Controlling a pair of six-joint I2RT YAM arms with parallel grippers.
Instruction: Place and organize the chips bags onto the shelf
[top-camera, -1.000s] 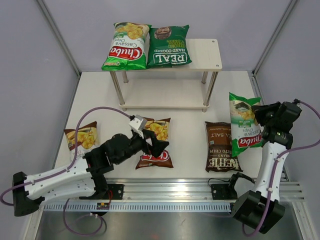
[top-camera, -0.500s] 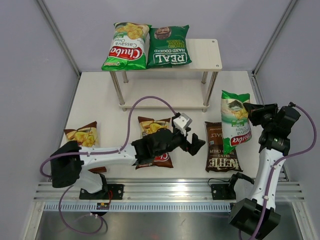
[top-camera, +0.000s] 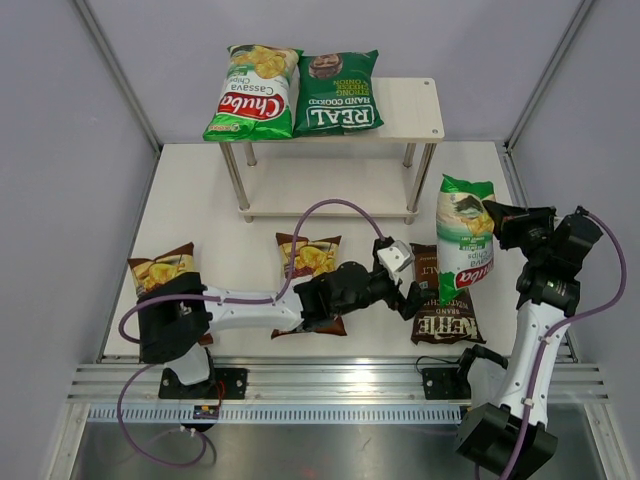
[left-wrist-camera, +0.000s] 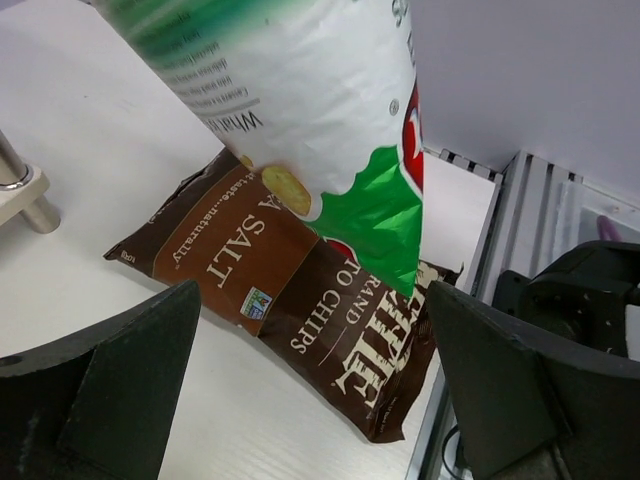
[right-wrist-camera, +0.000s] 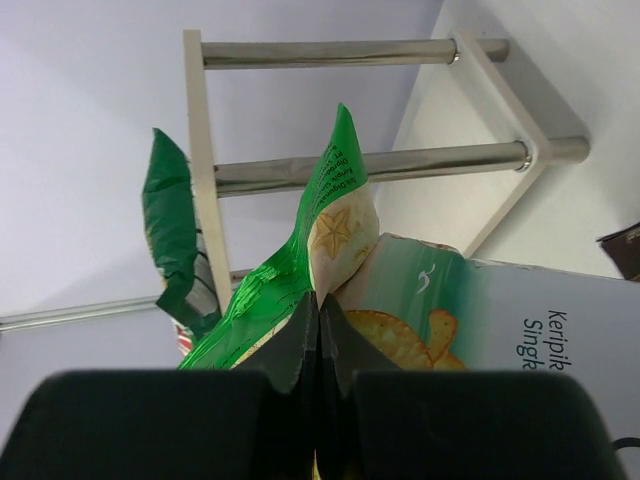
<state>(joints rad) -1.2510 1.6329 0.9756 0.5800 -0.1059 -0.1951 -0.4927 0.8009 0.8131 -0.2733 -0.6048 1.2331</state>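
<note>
The right gripper (right-wrist-camera: 318, 303) pinched the green Chuba bag (top-camera: 462, 250) by its top edge, hanging it over the Kettle bag (left-wrist-camera: 300, 290). The left gripper (top-camera: 413, 298) gaped empty beside it.

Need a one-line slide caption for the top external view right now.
Right tool holds a light-green Chuba bag up near the shelf while the open left tool hovers at the Kettle bag.
</note>
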